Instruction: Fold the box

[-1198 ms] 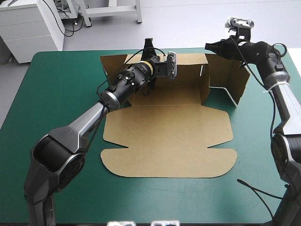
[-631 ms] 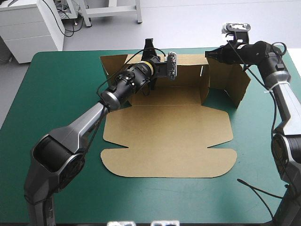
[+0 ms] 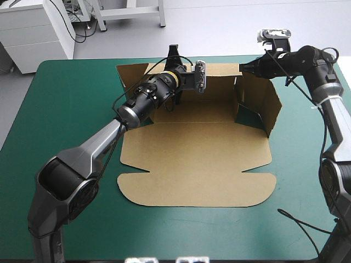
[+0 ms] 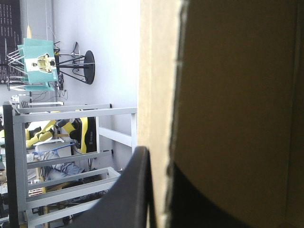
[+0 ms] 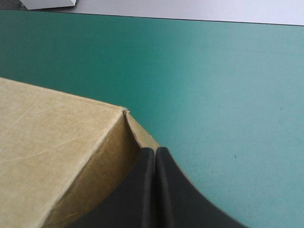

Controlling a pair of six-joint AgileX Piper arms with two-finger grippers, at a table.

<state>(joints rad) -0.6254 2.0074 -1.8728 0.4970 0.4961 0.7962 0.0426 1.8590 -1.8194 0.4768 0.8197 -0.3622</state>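
- Raising the walls looks to be the step in hand. The brown cardboard box (image 3: 197, 164), a cut sheet, lies on the teal-green table cover (image 3: 71, 109) w/ its back wall (image 3: 219, 71) upright. The big lid panel (image 3: 197, 189) lies flat, on the near side of that back wall.
- The left gripper (image 3: 174, 55), w/ two broad black fin-shaped fingers (image 4: 135, 190), sits on the top edge of the back wall, toward its left half. In the wrist view the fingers are almost pressed together w/ the board between them, i.e. it pinches the wall.
- The right gripper (image 3: 244, 68) is at the right end of the back wall, on the upper corner of the right side wall (image 3: 258, 104). Its fingers meet in one point and the board edge runs beside them, so it seems to press against this corner.
- The side wall stands upright but slanted, not yet square to the back wall, as far as I can see.
- To do it well, probably: the left gripper only anchors the back wall upright, w/o pulling. The right gripper turns the side wall around its crease, slowly, until approx. square to the back wall.
- Risk: the thin board may buckle or slip out if the pull goes across the crease.
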